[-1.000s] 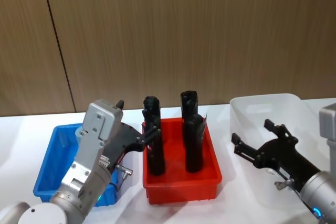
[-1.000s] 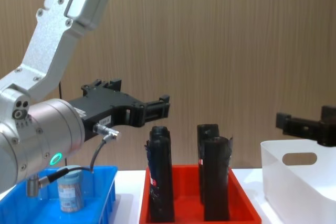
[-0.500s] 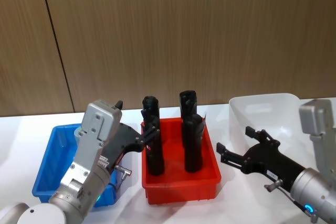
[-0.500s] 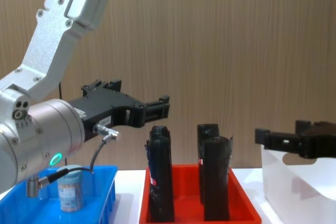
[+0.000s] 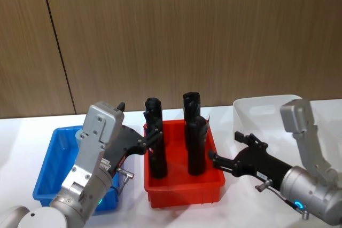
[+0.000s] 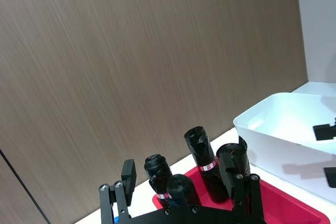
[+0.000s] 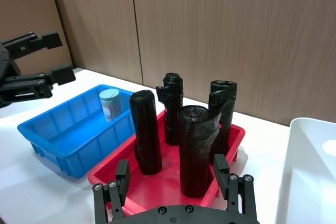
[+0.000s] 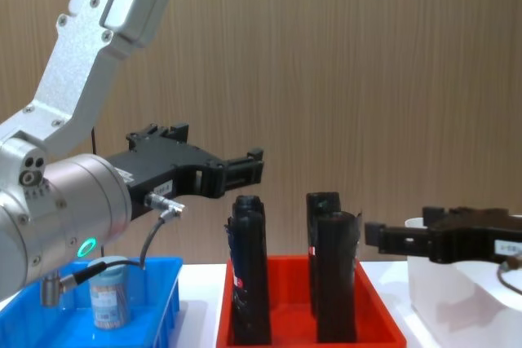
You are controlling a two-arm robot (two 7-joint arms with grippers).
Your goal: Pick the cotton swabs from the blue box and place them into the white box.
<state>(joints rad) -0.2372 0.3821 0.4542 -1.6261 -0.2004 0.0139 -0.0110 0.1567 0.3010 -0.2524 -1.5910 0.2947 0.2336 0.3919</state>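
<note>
left tool (image 5: 150, 138): raised, fingers apart, empty | right tool (image 5: 225, 153): extended leftward, fingers apart, empty

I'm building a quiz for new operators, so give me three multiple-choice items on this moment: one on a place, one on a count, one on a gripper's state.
1. Where does the cotton swabs tub stand?
A. in the blue box
B. in the red bin
C. in the white box

2. How many black rolls stand in the red bin?
A. two
B. four
C. six

3. How is the right gripper?
A. shut on a tub
B. shut on a roll
C. open and empty

Answers:
1 A: the cotton swabs tub stands inside the blue box, near the wall next to the red bin.
2 B: the right wrist view shows four black rolls upright in that bin.
3 C: the right gripper has its fingers spread with nothing between them, at the red bin's right edge, beside the white box. The left gripper hangs open above the blue box's side.
</note>
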